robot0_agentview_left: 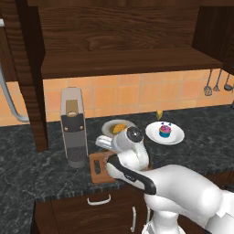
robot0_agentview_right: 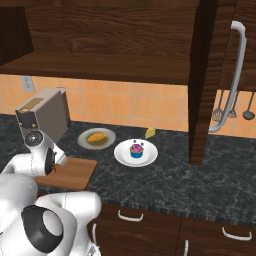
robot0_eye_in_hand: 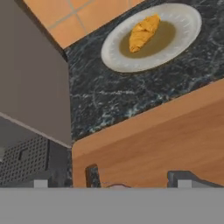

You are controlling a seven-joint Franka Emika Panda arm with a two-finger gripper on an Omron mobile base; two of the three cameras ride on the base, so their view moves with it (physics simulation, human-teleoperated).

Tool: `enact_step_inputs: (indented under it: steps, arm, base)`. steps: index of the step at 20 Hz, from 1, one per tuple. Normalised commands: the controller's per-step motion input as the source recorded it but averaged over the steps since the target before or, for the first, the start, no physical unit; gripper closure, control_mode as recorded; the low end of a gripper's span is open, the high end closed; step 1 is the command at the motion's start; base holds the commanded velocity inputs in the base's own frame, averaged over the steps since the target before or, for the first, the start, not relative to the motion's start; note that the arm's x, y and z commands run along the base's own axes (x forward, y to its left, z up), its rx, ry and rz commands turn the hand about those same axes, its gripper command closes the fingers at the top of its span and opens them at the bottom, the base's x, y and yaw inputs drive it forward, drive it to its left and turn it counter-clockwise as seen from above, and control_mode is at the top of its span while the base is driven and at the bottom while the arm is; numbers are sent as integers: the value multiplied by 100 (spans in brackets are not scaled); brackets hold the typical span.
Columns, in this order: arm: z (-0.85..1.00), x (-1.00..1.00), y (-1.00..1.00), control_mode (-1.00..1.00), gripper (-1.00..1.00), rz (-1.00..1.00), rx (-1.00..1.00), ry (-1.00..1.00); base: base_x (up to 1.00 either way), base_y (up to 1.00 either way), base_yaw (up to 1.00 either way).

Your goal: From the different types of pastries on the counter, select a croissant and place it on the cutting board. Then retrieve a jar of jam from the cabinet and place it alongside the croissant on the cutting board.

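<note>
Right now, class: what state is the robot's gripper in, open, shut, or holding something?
Gripper: open and holding nothing, fingertips apart above the cutting board. The croissant lies on its plate.

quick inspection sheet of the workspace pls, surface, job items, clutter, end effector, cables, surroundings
surface: dark marbled counter over wood drawers with silver handles.
job's things: croissant lies on a grey plate, not yet on the cutting board; the jam jar's edge shows on the board in the hand view. Cupcake sits on a white plate. Cabinet shelf is open.
clutter: grey coffee machine left of the board; small yellow wedge by the wall.
end effector: low over the board, fingertips apart, holding nothing.
cables: nothing seen.
surroundings: orange tile wall, hanging utensils, wall outlet.
</note>
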Motion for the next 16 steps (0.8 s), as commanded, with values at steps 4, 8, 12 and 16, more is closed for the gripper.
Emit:
enact_step_inputs:
  steps: [4,8,12,16]
  arm:
    - [36,61,-33,-100,-100,0,8,0]
    - [8,35,-12,-100,-100,0,0,-1]
    - [27,85,-32,-100,-100,0,0,-2]
    - [0,19,-1,-100,-100,0,-1,0]
  base:
    - [0,0,0]
    - [0,0,0]
    - [0,0,0]
    - [0,0,0]
